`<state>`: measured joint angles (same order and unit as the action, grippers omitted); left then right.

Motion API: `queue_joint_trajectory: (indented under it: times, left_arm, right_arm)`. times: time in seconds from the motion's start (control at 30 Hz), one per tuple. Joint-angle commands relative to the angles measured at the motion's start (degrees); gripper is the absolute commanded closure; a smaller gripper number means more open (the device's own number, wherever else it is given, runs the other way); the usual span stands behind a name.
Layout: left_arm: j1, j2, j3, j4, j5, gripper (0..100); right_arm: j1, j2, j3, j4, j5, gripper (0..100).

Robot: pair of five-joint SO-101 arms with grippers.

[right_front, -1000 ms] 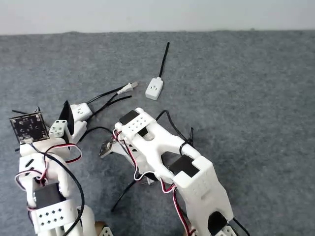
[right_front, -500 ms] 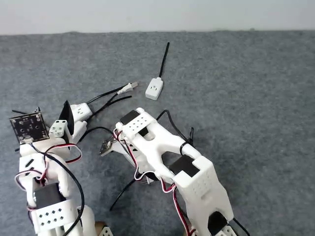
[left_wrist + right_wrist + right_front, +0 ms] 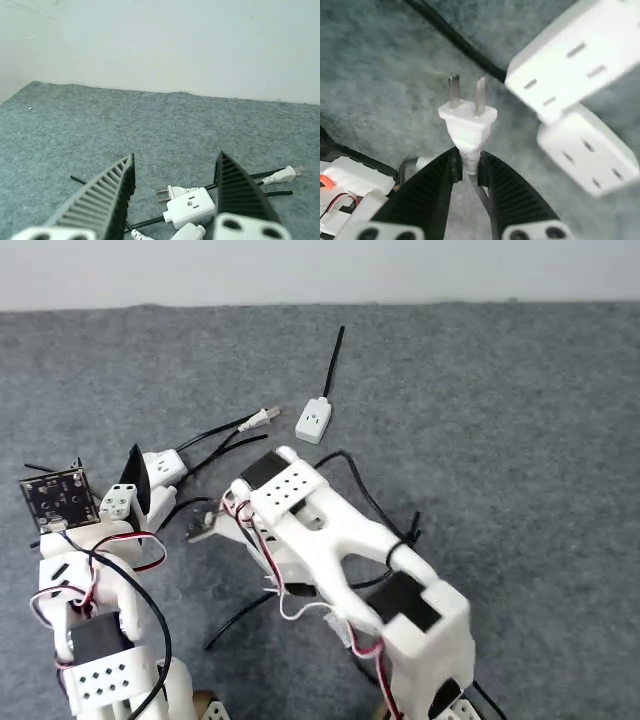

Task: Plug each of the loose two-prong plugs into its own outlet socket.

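The right hand (image 3: 468, 159) pinches a white plug (image 3: 468, 122) by its neck, one finger pressed on each side. The two prongs point straight away from the hand, in line with the fingers. A black cable (image 3: 455, 40) runs just past the prongs. Two white sockets (image 3: 572, 57) lie beside the plug, apart from it, slotted faces showing.

In the high view this hand (image 3: 203, 524) sits low over the grey desk (image 3: 520, 440), well apart from the left hand (image 3: 140, 485). The left hand (image 3: 176, 165) is partly open and holds nothing. On the desk between its fingers lies a socket (image 3: 190, 205), with a second plug (image 3: 170, 192) just behind it.

Farther out, a third plug (image 3: 262, 418) points its prongs at the far socket (image 3: 313, 420), near but apart.
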<state>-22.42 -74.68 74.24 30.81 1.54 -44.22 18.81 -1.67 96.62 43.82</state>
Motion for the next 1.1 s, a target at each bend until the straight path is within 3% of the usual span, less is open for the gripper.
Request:
queue_joint_trajectory:
  times: [0.0, 0.43, 0.6, 0.8, 1.07]
  left_arm:
    - [0.53, -0.44, -2.15, -0.70, -0.62, 74]
    - [4.66, -0.53, -5.76, -0.26, 1.76, 74]
    - [5.27, -0.53, -9.80, 4.04, 2.81, 74]
    - [14.07, -0.53, -14.29, 10.20, 2.55, 74]
    - [20.22, -0.53, -18.95, 16.88, 2.37, 74]
  right_arm:
    - [0.40, -8.04, -0.26, 2.59, -0.97, 98.9]
    - [1.10, -20.88, -1.67, 2.59, -5.01, 99.0]
    - [3.38, -23.69, -7.03, 4.00, -5.71, 99.0]
    - [3.56, -24.48, -9.67, 5.41, -6.15, 99.0]
    - [3.47, -28.88, -15.38, 6.11, -7.65, 99.0]
